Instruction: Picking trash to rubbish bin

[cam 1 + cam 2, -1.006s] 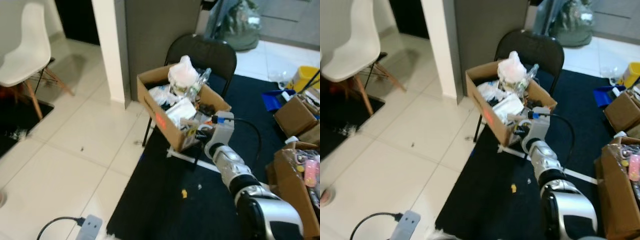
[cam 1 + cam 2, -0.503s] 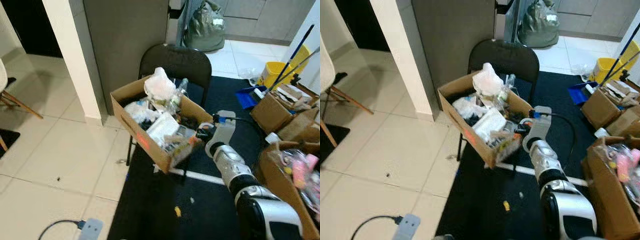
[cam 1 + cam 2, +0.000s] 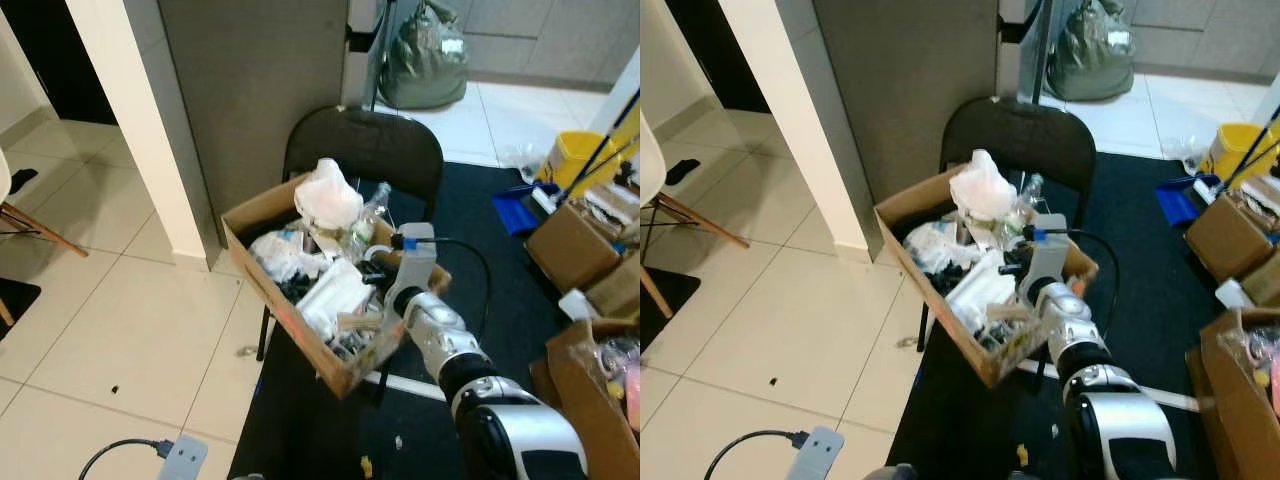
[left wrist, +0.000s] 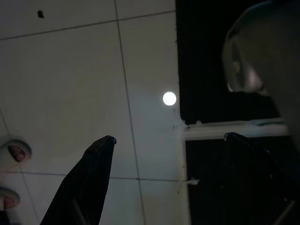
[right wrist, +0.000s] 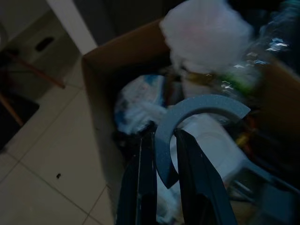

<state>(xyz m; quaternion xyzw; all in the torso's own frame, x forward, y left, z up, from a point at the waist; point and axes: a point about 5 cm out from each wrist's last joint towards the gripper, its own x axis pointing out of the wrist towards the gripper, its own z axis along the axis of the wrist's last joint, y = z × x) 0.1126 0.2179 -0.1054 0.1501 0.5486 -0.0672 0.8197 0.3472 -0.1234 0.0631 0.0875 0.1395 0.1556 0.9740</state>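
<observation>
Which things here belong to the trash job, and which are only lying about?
Job:
right gripper, shut on a grey curved piece
cardboard box full of trash, on the black chair

Lying about:
yellow bucket
green bag

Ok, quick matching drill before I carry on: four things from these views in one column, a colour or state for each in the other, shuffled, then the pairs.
Things:
1. right gripper
2. left gripper
3. cardboard box
4. bucket

States:
A. yellow, on the floor tiles
B. full of trash, resting on a black chair
C. fingers shut on a grey curved piece over the box
D. fingers open above the floor

Pairs: 1-C, 2-D, 3-B, 4-A
</observation>
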